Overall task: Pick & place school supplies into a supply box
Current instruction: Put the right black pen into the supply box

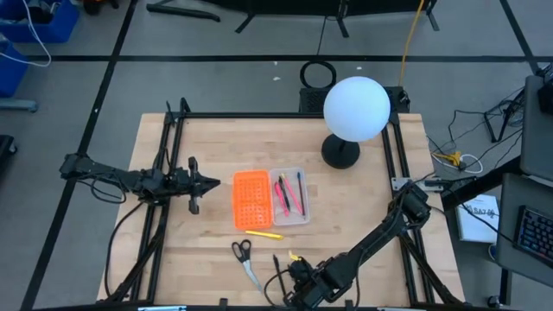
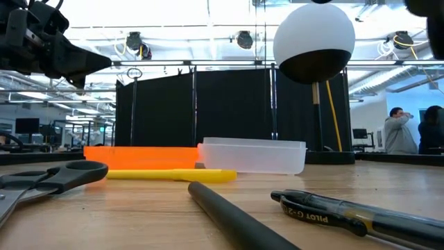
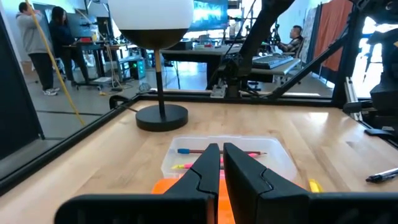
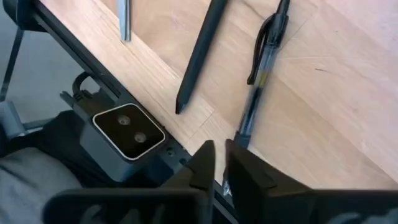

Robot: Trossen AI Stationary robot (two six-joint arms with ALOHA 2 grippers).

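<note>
Left claw (image 1: 212, 182): hovers over the desk's left half, pointed at the orange half of the supply box; fingers (image 3: 205, 169) nearly together with only a narrow slit between, nothing held.
Right claw (image 1: 298, 278): low at the desk's near edge, just beside the clear-barrelled pen; fingers (image 4: 202, 163) close together in the right wrist view, a thin gap between; tip of the pen lies right at that gap — cannot tell whether touched or gripped.
Supply box (image 1: 270, 199): open flat near the middle of the desk (image 1: 363, 203); orange grid half on the left, translucent tray on the right, joined side by side.
Inside the tray: pink pen (image 1: 285, 195) and dark pen (image 1: 300, 188) lying lengthwise; left wrist view also shows a reddish pencil with a blue end (image 3: 208, 150) there.
Yellow pen (image 1: 263, 233): flat on the desk just in front of the box, outside it.
Scissors (image 1: 245, 262): black handles, silver blades, flat on the desk near the front edge, left of the right claw.
Black pen (image 4: 199, 53): matte and dark, on the wood beside the clear-barrelled pen (image 4: 264, 65), the two roughly parallel — not touching.
Globe lamp (image 1: 355, 109): white sphere on a black round base, standing at the far right of the desk, a small gap from the box.
Background: people at workstations beyond the desk.
</note>
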